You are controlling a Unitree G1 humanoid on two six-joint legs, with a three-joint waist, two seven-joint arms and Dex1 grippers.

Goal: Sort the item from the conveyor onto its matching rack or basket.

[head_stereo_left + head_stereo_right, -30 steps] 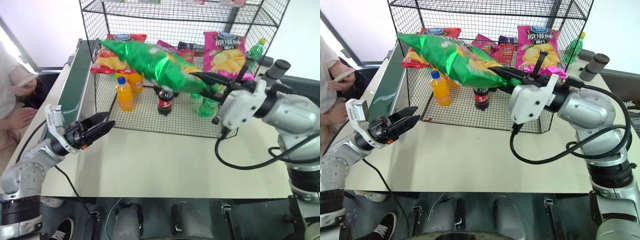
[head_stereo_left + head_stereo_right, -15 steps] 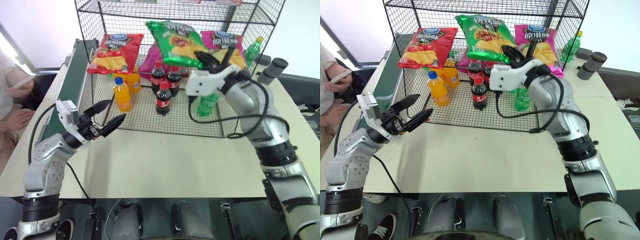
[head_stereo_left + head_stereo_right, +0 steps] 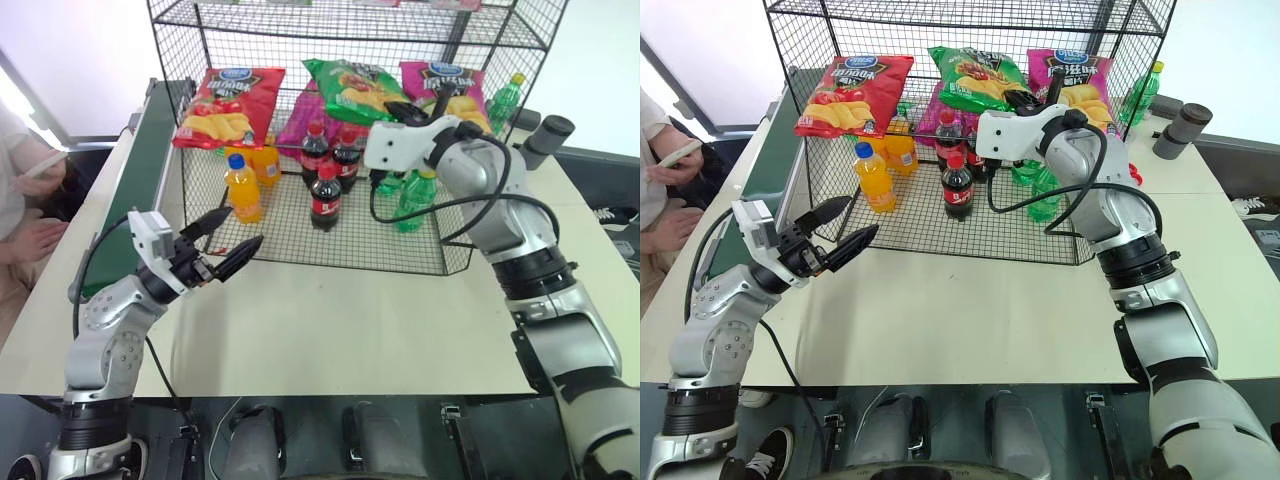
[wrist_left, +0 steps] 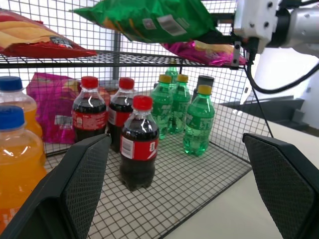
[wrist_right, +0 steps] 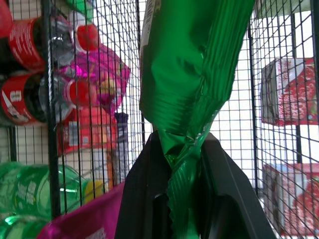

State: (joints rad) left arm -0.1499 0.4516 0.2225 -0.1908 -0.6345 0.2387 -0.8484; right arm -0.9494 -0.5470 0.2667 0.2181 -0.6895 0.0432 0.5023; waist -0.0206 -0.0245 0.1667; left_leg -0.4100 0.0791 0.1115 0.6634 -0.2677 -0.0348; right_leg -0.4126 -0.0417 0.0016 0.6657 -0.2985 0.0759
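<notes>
The item, a glossy green crisp bag [image 3: 350, 85], lies flat at the rack's [image 3: 300, 30] middle mesh tier, between a red bag and a pink bag. My right gripper [image 3: 402, 110] reaches into the rack and is shut on the bag's crimped edge [image 5: 184, 149]. In the left wrist view the bag [image 4: 154, 20] hangs just above the tier's wires. My left gripper [image 3: 230, 238] is open and holds nothing, low over the table in front of the rack's left corner. The dark-green conveyor [image 3: 140, 170] runs along the table's left side with no item on it.
The red bag [image 3: 225, 105] and pink bag [image 3: 450, 85] share that tier. Below stand orange bottles [image 3: 245, 185], cola bottles [image 3: 325, 195] and green bottles [image 3: 410, 200]. A person [image 3: 25, 200] sits at the left. A grey cup [image 3: 545, 140] stands right of the rack.
My right gripper has carried the green bag from in front of the rack into its middle tier and levelled it. The left gripper drifted slightly right and rolled, staying open.
</notes>
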